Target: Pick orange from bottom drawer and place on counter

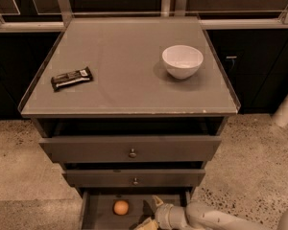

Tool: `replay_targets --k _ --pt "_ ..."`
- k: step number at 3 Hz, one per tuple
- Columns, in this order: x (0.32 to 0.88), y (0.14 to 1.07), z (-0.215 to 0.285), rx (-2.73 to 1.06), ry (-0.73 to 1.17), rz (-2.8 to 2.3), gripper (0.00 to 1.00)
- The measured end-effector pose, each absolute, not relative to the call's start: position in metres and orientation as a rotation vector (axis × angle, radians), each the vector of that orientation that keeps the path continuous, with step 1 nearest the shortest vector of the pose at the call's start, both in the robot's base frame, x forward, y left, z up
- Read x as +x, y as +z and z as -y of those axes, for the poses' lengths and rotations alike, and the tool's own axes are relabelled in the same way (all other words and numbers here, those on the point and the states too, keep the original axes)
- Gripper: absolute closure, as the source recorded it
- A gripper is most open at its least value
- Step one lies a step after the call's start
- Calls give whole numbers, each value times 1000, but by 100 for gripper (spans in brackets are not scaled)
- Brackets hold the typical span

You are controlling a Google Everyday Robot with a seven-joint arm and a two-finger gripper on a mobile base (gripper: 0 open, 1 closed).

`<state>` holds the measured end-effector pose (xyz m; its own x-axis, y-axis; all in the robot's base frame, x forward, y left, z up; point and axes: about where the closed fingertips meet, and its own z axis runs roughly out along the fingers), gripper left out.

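The orange (121, 207) lies on the grey floor of the open bottom drawer (98, 214), left of centre. My gripper (151, 212) reaches into the drawer from the lower right, its pale fingertips (157, 201) just right of the orange and apart from it. The white arm (211, 218) runs off the bottom right edge. The counter (125, 66) is the glossy grey cabinet top above the three drawers.
A white bowl (182, 60) stands on the counter at the right. A dark snack bar (71, 78) lies at the counter's left. Two wider drawers with knobs (132, 153) sit partly pulled out above the bottom drawer. Speckled floor surrounds the cabinet; dark cabinets stand behind.
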<state>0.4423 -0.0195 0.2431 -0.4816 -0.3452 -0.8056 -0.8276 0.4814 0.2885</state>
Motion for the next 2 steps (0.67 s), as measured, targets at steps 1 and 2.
replay_targets --k 1,2 --pt "457 218 2 -930 882 -2041 0" --pt "493 175 -32 -941 847 -2020 0"
